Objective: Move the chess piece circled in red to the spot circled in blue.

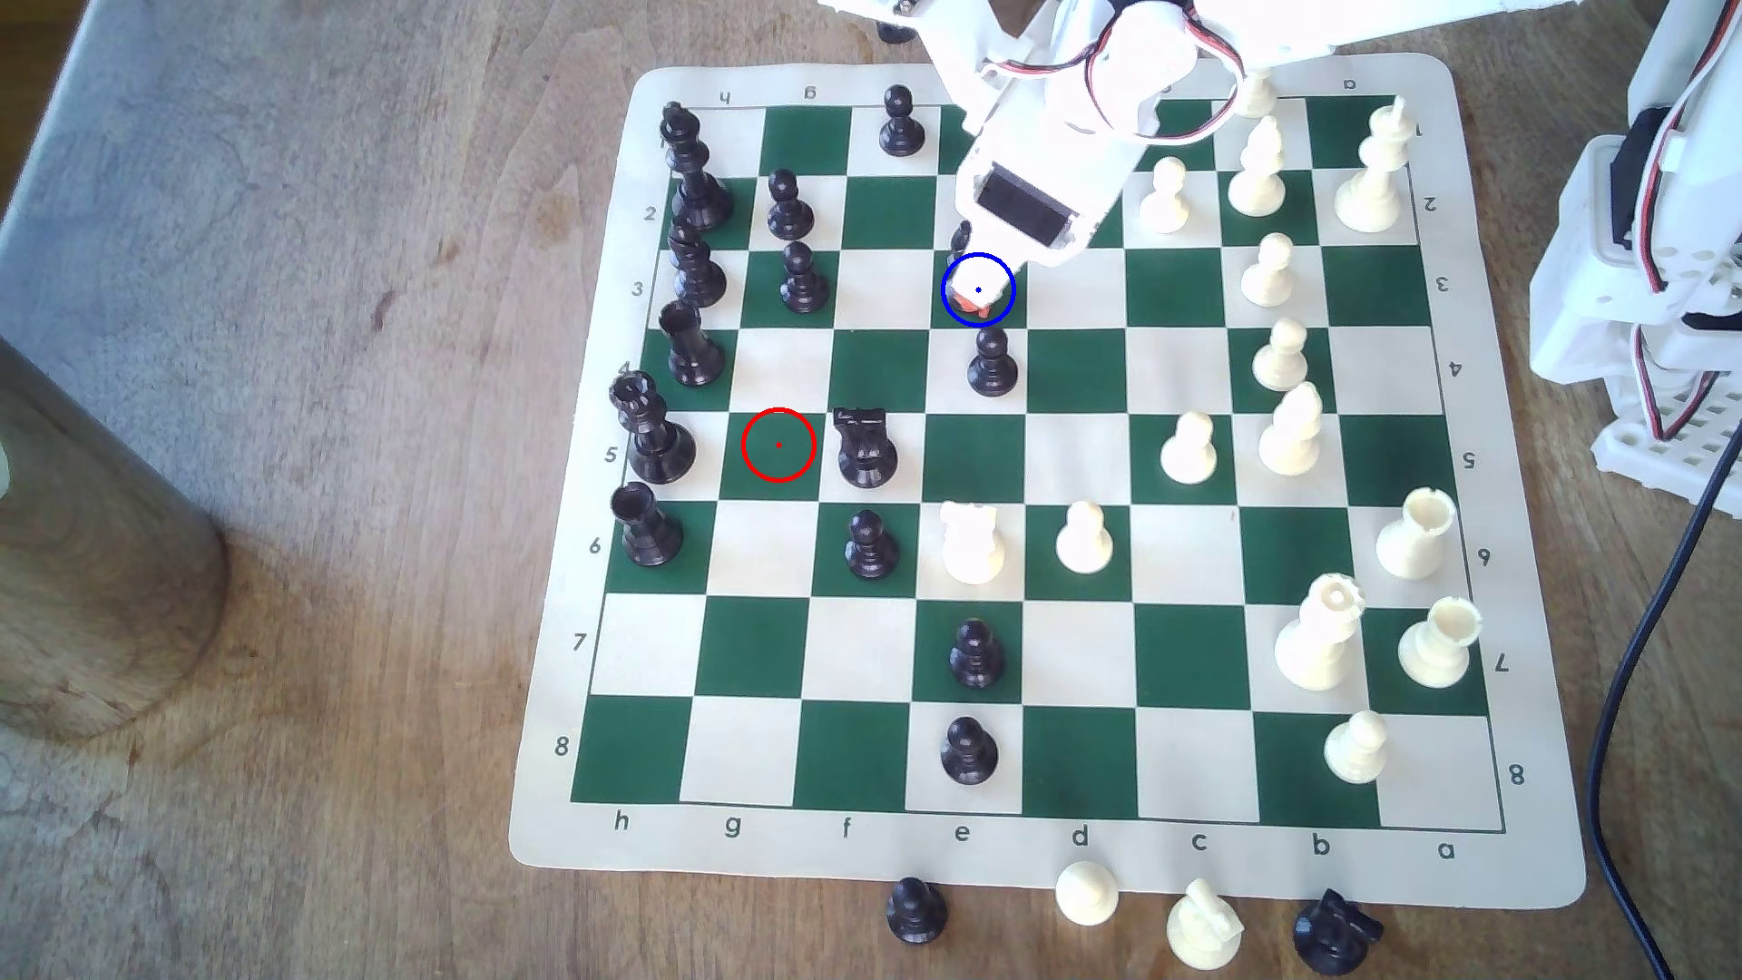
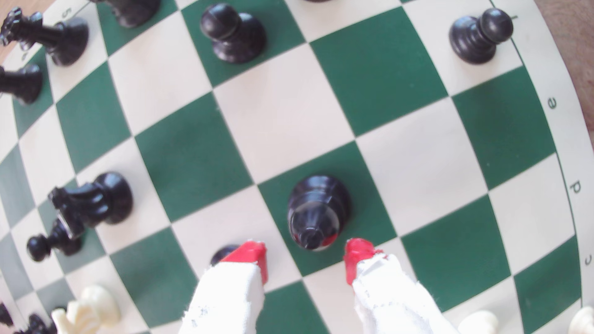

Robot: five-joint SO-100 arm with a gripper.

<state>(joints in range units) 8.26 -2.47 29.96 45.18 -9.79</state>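
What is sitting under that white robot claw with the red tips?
Under the open white gripper stands a black bishop with a pointed head, upright on a dark green square, between the red fingertips. In the exterior view the arm covers it, so the blue ring's fit cannot be checked.

A black bishop (image 2: 318, 208) stands on a dark green square of the chess board (image 2: 283, 106), its pointy head between the two red tips of the pincer (image 2: 305, 257), which are spread apart and not touching it, with a black knight (image 2: 93, 202) nearby
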